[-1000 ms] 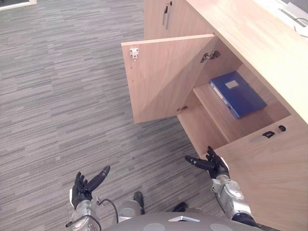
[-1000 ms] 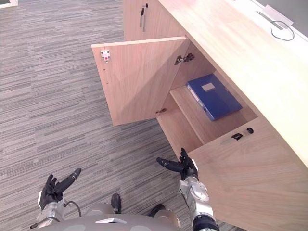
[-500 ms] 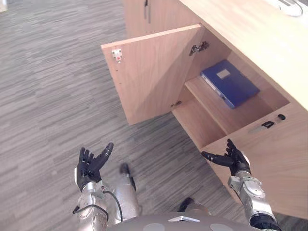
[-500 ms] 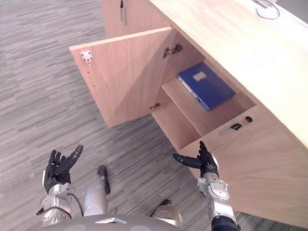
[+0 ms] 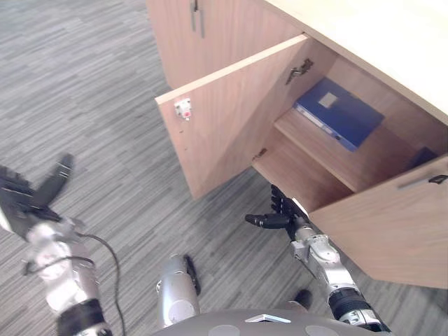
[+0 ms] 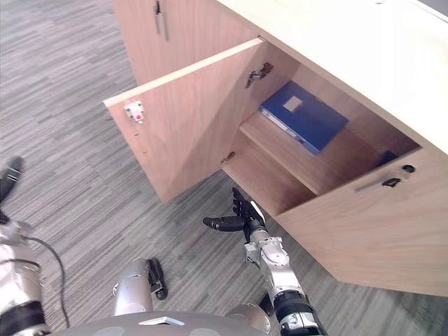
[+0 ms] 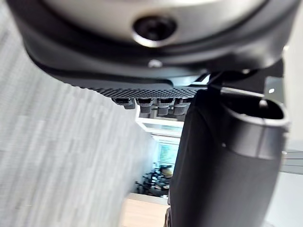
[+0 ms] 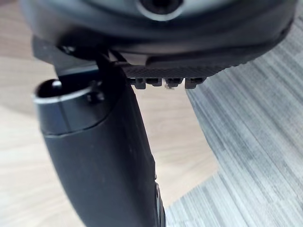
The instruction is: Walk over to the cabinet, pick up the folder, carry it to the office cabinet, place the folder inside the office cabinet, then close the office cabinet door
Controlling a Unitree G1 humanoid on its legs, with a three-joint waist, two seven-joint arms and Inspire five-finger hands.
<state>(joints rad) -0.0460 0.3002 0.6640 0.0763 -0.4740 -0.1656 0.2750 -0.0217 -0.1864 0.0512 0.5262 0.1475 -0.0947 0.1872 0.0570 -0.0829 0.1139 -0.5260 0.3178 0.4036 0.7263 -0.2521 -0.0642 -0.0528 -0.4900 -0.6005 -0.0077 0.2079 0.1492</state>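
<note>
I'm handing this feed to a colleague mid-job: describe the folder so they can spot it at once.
Find the long wooden cabinet along the robot's right and the door swung wide open. Inside that compartment, on the upper shelf, lies the folder, flat. It is blue with a small pale label on its cover, against bare wood.

Opening free between open door and neighbouring door; folder lies on shelf inside.

There is one big blue folder, one other dark-blue item, one cabinet, one open door and one shelf.
</note>
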